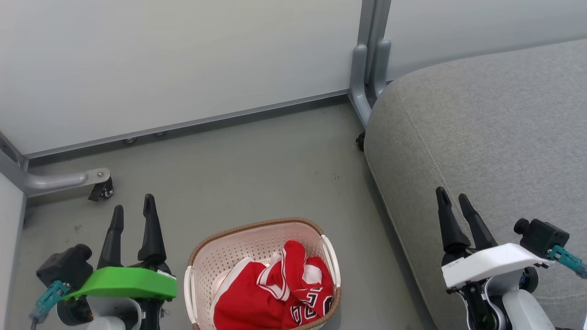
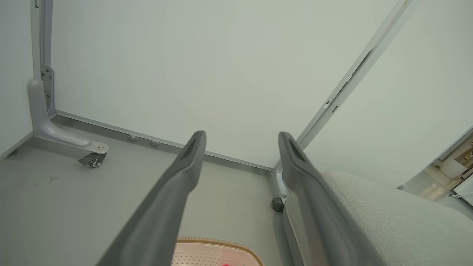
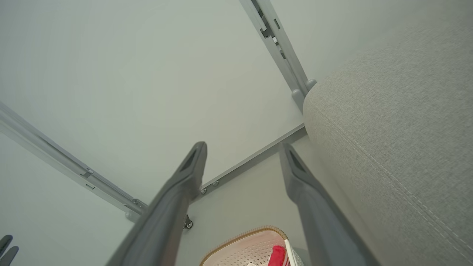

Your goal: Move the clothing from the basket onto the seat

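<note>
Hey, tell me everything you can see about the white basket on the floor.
The small cream-white perforated plastic basket stands upright on the grey floor, its near edge cut off by the head view's bottom. A brown braided-look rim runs round the top, with a white handle on each side. Crumpled red clothing with white trim and black-and-white lettering lies inside; the far inner wall is bare. The large grey fabric seat stands to its right, apparently not touching.

Bright, even light leaves only a faint shadow on the smooth grey floor (image 1: 257,174) beside the large grey woven-fabric seat (image 1: 481,137), and both wrist views bow straight lines.
</note>
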`<state>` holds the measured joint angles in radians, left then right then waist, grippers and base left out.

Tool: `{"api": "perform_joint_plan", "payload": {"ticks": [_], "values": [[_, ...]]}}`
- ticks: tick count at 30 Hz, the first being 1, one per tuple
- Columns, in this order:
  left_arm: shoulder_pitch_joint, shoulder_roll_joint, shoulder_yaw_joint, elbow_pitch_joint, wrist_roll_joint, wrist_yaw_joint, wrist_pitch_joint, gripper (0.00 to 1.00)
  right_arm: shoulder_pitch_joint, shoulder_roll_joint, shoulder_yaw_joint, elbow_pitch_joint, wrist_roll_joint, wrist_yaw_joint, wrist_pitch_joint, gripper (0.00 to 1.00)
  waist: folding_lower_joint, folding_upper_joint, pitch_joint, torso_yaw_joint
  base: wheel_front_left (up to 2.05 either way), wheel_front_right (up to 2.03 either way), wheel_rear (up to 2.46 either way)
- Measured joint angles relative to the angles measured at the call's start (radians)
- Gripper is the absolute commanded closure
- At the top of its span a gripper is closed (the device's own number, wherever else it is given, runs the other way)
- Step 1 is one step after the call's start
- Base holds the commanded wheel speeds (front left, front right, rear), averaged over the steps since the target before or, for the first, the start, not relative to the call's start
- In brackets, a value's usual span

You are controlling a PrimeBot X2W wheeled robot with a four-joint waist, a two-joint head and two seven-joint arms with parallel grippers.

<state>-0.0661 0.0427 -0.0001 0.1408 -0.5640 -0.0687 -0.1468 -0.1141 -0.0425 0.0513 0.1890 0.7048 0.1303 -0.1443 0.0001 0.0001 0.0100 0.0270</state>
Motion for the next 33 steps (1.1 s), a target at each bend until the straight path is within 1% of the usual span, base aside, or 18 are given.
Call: {"api": "perform_joint_plan", "payload": {"ticks": [16,33], "values": [[0.010,0.001,-0.026,0.010,0.189,0.000,-0.040,0.00,-0.003,-0.002,0.044,0.025,-0.175,0.000,-0.041,0.00,0.0000,0.0000,0.000,0.015,0.00,0.00,0.00],[0.010,0.002,-0.045,0.019,0.332,0.016,-0.075,0.00,-0.010,-0.003,0.060,0.011,-0.316,0.000,-0.077,0.00,0.0000,0.0000,-0.001,0.025,0.00,0.00,0.00]]}}
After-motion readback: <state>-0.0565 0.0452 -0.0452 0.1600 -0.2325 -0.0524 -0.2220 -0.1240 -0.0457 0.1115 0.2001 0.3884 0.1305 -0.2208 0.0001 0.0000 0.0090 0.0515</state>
